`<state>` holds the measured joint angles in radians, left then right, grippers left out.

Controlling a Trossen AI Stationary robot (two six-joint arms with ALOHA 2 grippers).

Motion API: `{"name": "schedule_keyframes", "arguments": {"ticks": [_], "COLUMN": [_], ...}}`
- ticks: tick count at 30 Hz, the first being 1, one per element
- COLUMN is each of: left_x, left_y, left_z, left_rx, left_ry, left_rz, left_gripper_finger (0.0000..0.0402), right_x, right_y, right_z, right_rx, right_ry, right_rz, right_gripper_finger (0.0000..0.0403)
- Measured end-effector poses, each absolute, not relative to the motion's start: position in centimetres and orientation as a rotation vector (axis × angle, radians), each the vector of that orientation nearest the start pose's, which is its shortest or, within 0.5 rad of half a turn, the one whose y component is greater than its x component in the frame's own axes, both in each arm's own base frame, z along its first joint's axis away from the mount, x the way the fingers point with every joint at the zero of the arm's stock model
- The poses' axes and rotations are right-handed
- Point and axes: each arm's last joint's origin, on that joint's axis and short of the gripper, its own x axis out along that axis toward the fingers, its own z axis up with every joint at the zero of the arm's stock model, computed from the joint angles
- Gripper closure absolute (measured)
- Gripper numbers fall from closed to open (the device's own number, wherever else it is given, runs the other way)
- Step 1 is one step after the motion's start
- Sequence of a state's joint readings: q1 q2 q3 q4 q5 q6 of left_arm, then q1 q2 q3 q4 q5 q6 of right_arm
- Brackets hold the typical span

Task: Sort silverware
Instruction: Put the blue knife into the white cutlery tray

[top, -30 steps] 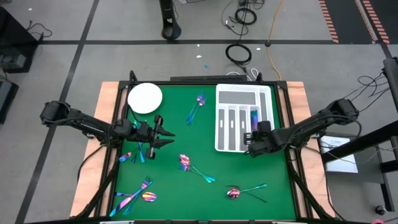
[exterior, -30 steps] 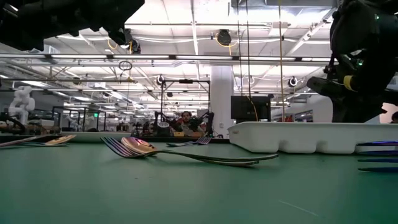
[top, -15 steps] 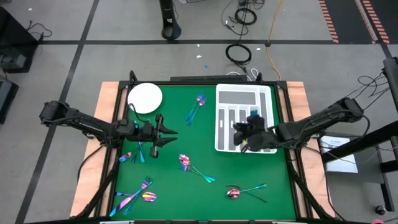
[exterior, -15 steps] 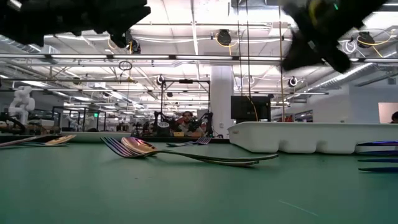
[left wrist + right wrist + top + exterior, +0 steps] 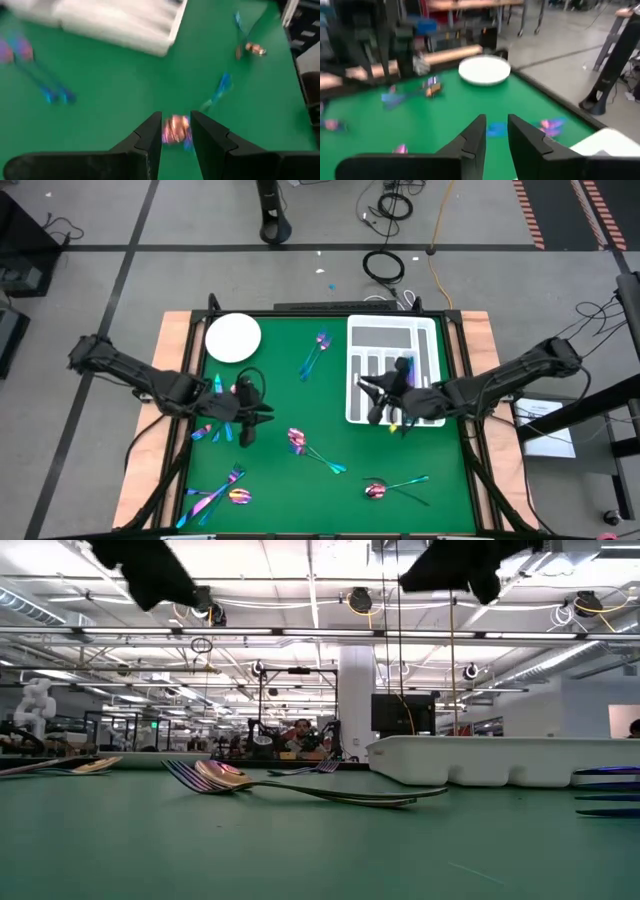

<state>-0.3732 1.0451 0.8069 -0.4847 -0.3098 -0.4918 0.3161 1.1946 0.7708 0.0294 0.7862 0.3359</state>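
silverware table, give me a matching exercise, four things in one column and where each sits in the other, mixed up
Things:
1. white plate
2. compartmented tray
3. left claw
4. fork and spoon pile

Places:
A. near left corner of the green mat
B. far left corner of the mat
C. right side of the mat, under the right claw
D. above the left half of the mat, clear of the tray

Pairs: 1-B, 2-C, 3-D, 4-A

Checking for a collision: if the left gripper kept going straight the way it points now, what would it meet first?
Probably the pink spoon, seen right between the left gripper's fingers on the green mat. Depth is unclear; it may sit below the line. The white tray lies farther off, to one side.
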Motion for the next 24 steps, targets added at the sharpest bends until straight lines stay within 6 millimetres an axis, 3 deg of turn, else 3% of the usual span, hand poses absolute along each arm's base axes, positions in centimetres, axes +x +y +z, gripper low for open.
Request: {"name": "schedule_keyframes", "arguments": {"ticks": [5, 13, 20, 24], "left_x": [19.1, 17.2, 15.8, 15.2], "left_y": [-8.0, -9.4, -9.1, -7.6], "left_z": [27.3, 25.6, 24.1, 23.6], "left_rx": [-0.377, -0.517, -0.536, -0.598], "left_ry": [0.747, 0.943, 1.108, 1.114], "left_rz": [0.120, 0.249, 0.456, 0.736], "left_gripper_finger": [0.0298, 0.0298, 0.0298, 0.0298], "right_x": [25.5, 26.4, 26.7, 26.7], "right_y": [6.0, 6.3, 6.8, 7.1], "right_z": [25.9, 27.0, 28.4, 28.5], "right_rx": [0.090, 0.104, 0.151, 0.193], "right_ry": [0.286, 0.183, 0.071, 0.064], "right_rz": [-0.518, -0.382, -0.243, -0.156], "right_gripper_finger": [0.0332, 0.0332, 0.0332, 0.0332]}}
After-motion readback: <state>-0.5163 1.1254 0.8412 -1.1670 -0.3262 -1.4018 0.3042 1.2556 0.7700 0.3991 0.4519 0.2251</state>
